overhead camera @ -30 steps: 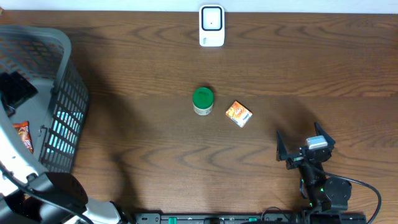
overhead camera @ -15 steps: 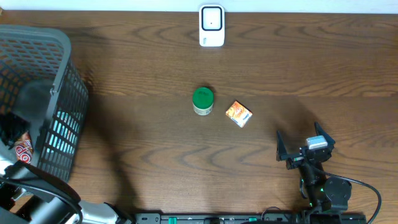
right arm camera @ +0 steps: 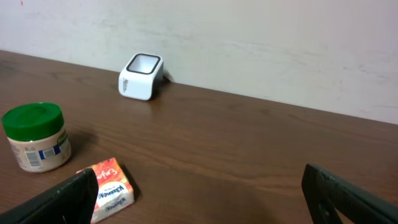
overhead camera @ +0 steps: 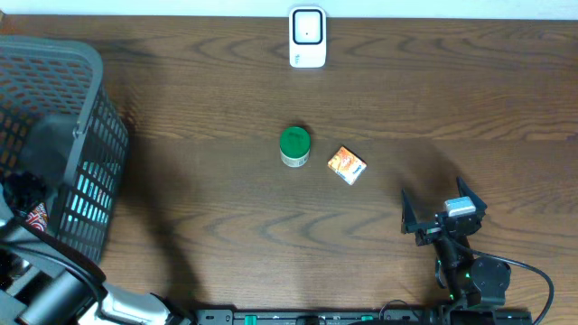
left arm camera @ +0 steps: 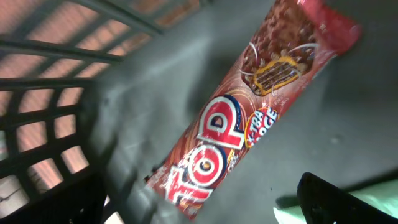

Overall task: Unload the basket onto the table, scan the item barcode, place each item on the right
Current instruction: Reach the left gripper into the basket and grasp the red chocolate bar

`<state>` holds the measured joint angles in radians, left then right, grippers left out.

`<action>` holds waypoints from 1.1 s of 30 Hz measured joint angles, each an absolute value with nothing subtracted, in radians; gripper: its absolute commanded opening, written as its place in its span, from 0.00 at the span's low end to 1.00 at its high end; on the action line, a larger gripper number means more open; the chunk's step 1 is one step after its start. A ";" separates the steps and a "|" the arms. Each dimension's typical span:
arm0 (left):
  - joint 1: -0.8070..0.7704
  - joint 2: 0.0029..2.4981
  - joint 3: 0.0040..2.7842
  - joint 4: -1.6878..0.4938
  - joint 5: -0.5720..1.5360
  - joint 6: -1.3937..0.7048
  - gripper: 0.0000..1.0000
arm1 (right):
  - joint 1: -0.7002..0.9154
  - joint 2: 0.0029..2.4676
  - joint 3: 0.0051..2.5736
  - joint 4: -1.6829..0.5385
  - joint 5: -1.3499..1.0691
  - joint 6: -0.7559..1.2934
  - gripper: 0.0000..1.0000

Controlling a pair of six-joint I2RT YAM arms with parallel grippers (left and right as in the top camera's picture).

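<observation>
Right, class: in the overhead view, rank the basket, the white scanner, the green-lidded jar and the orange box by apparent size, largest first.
1. basket, by far the largest.
2. white scanner.
3. green-lidded jar and orange box: they look about the same size, so no ranking between them.

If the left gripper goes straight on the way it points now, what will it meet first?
The left gripper would most likely meet the red snack bar lying on the floor of the basket; depth is unclear.
</observation>
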<state>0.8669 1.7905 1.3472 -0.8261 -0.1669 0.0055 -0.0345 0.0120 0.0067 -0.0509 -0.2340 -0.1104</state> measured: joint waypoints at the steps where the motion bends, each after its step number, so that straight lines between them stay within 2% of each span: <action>1: 0.867 1.808 1.347 -0.824 -0.167 0.008 0.98 | -0.035 0.012 0.006 -0.051 -0.234 -0.110 0.99; 11: 0.867 1.937 1.350 -0.804 -0.163 0.013 1.00 | -0.035 0.012 0.007 -0.051 -0.234 -0.110 0.99; 12: 0.867 1.938 1.351 -0.804 -0.164 0.014 0.93 | -0.034 0.012 0.006 -0.051 -0.234 -0.110 0.99; 17: 0.865 1.949 1.353 -0.812 -0.161 0.021 0.43 | -0.035 0.012 0.006 -0.051 -0.234 -0.110 0.99; 20: 0.865 1.956 1.354 -0.822 -0.164 0.024 0.25 | -0.035 0.012 0.006 -0.051 -0.234 -0.110 0.99; 30: 0.866 1.960 1.403 -0.943 -0.171 0.025 0.19 | -0.035 0.012 0.006 -0.051 -0.234 -0.110 0.99; 33: 0.866 1.952 1.503 -1.008 -0.169 0.022 0.12 | -0.034 0.012 0.007 -0.051 -0.234 -0.110 0.99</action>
